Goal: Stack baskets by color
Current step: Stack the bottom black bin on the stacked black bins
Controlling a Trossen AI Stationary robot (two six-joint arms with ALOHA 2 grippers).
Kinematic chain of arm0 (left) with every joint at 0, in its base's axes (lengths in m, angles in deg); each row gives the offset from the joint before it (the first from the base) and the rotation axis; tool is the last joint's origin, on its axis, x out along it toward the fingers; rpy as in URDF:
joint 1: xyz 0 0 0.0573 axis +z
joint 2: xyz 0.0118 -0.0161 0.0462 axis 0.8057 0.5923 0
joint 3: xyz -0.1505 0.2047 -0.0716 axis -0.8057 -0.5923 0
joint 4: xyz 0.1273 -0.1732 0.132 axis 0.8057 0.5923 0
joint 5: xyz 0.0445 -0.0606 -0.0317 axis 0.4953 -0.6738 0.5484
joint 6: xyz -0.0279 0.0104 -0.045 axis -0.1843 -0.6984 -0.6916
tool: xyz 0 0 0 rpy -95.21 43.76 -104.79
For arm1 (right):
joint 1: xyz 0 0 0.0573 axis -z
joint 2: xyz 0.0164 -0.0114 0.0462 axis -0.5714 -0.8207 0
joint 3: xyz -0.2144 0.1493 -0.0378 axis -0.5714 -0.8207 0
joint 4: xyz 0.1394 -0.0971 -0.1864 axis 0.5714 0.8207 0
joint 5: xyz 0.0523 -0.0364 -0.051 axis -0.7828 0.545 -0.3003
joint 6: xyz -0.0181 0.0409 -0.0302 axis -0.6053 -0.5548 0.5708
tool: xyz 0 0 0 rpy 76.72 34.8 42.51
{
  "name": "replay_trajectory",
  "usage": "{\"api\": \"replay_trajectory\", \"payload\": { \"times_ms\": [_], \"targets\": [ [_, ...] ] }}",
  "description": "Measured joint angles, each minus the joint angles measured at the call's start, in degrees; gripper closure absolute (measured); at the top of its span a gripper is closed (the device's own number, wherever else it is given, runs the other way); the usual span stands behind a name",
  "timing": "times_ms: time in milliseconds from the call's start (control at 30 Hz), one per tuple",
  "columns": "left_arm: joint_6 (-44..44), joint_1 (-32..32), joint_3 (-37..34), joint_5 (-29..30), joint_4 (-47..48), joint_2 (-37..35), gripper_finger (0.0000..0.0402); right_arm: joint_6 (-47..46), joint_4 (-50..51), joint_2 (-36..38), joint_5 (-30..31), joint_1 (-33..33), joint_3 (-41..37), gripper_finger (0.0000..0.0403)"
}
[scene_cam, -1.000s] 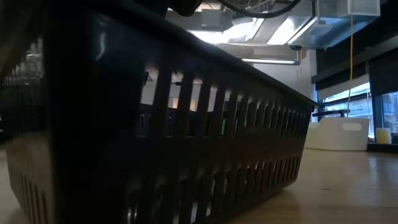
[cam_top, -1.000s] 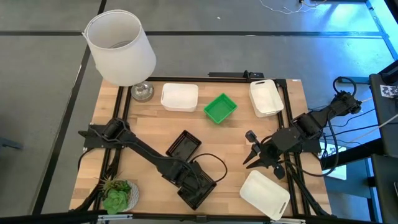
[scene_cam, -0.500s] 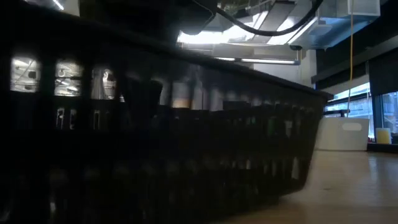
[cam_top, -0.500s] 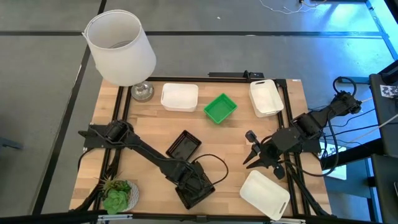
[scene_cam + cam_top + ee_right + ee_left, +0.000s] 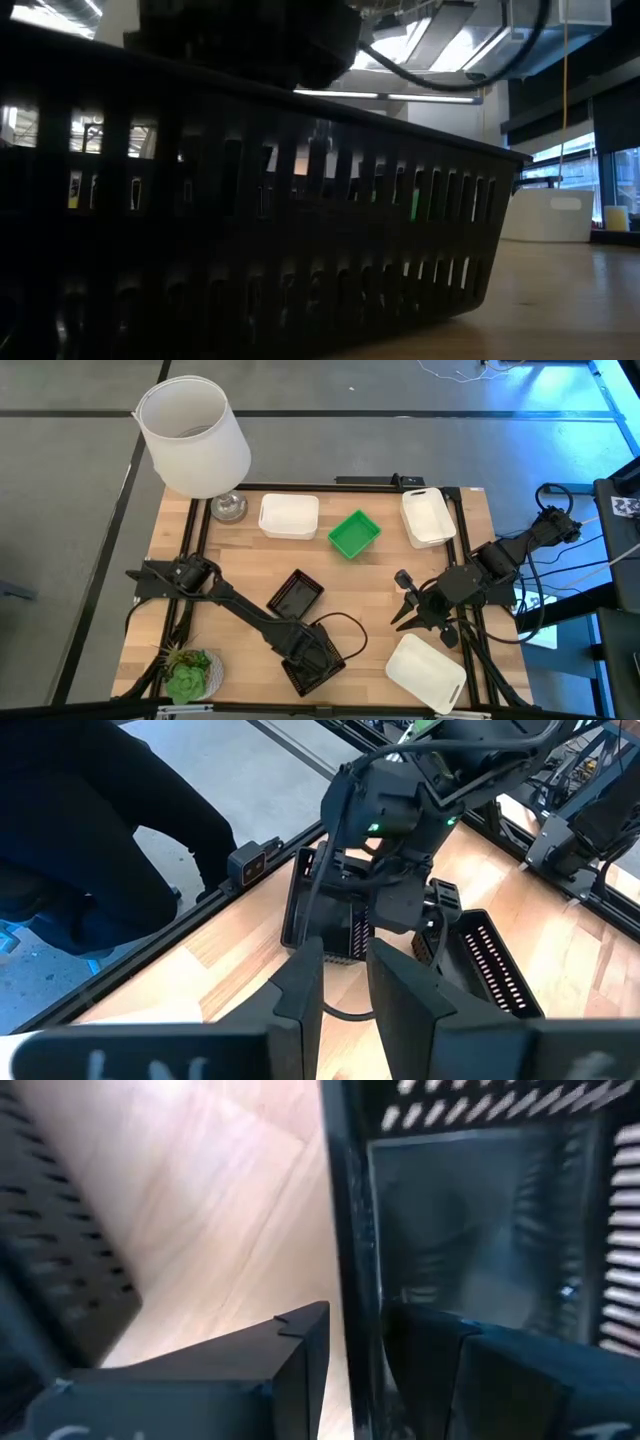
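Pale wood-grain desk point(image 5: 240, 555), a black basket near its middle. At its near edge a slotted black plastic basket point(image 5: 312, 665), left gripper point(image 5: 352, 1345) fingers astride its rim. Right gripper point(image 5: 403, 615) fingers slightly apart, empty, over open desk beside a smooth white basket point(image 5: 427, 672)

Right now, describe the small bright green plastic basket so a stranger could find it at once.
Start from the big white lampshade at the wooden table's far left corner. The bright green basket sits between two white baskets, the only green tray, turned diagonally.
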Motion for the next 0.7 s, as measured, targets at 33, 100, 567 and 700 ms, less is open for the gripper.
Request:
{"api": "replay_trajectory", "payload": {
  "times_ms": [33,100,567,700],
  "targets": [
    [0.5,0.02,0.0,-0.45,0.14,0.08,0.0319,0.0,0.02,0.0,0.0,0.0,0.0,0.0321],
    [0.69,0.04,0.0,-0.37,0.05,0.06,0.0332,0.0,0.09,0.0,0.02,-0.01,0.0,0.0321],
    [0.62,0.81,0.02,-1.45,5.78,-2.54,0.0401,0.0,0.22,0.0,0.04,0.0,0.0,0.0321],
    [-0.26,0.76,0.0,2.1,10.08,-6.05,0.0401,0.0,0.35,0.0,0.04,-0.01,0.0,0.0321]
  ]
}}
